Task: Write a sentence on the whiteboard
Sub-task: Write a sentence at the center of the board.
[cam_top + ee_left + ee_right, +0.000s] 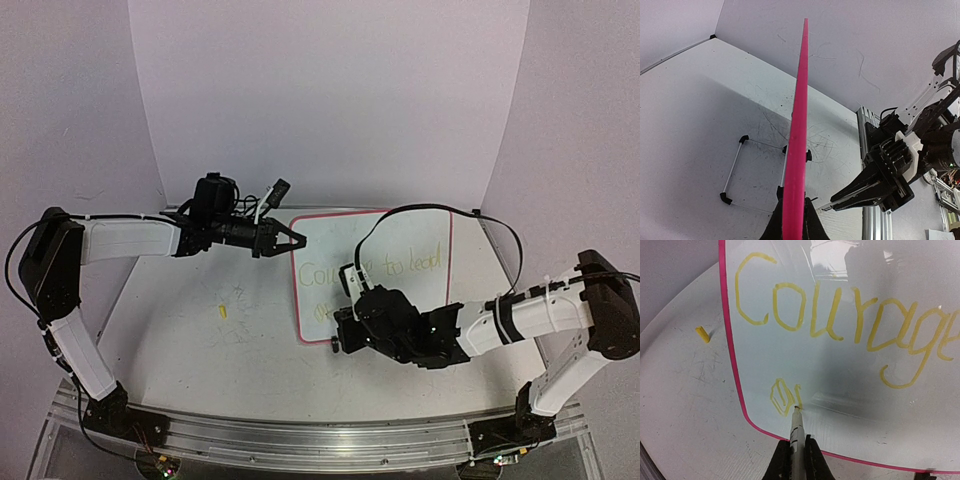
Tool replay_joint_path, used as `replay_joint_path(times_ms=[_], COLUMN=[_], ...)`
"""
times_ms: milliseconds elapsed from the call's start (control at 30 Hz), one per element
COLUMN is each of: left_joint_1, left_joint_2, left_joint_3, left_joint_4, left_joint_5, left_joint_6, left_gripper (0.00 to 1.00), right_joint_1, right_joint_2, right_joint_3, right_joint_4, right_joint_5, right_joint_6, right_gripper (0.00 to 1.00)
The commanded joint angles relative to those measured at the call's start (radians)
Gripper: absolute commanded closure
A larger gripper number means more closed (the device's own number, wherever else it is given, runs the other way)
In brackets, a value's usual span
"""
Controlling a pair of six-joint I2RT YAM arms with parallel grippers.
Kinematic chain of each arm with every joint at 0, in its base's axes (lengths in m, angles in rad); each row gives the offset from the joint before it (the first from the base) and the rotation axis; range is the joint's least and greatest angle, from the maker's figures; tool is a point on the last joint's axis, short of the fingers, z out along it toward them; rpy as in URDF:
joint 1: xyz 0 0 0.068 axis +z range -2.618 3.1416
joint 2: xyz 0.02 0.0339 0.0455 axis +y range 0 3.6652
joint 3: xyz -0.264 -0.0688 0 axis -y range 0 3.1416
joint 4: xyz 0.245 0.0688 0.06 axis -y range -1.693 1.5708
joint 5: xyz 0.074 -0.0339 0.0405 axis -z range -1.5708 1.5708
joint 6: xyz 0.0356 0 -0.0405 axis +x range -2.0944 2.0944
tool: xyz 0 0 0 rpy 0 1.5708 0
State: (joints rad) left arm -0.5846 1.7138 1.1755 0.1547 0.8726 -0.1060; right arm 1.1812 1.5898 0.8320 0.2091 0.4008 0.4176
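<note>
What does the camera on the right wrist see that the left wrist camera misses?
Right wrist only: the yellow sentence starting "Courage", the marker with its tip on the whiteboard, a small yellow piece on the table. Left wrist only: the board edge-on, a wire stand with black feet beside it, the left hand clamped on its pink rim. Both: the whiteboard and the right hand.

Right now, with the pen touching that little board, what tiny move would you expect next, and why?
Probably a short stroke onward along the second line. The right gripper holds the marker with its tip on the whiteboard, just past the first yellow marks under "Courage" in the sentence, and the space beyond is blank. The left gripper pinches the board's edge, steadying it.
</note>
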Motion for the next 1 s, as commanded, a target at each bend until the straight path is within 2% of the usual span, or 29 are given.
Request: replay_joint_path(times_ms=[0, 967], left_joint_1=[0.003, 0.003], left_joint_2=[-0.046, -0.048], left_joint_3=[-0.005, -0.005], left_joint_4=[-0.024, -0.024], left_joint_5=[-0.096, -0.096], left_joint_6=[0.062, 0.064], left_gripper=[1.00, 1.00], right_joint_1=[-0.015, -0.031], right_joint_2=[0.001, -0.072], right_joint_3=[0.040, -0.029], right_joint_4=[0.019, -0.031], right_joint_5=[0.071, 0.119], right_joint_6=[-0.022, 0.025], right_gripper=[1.00, 1.00])
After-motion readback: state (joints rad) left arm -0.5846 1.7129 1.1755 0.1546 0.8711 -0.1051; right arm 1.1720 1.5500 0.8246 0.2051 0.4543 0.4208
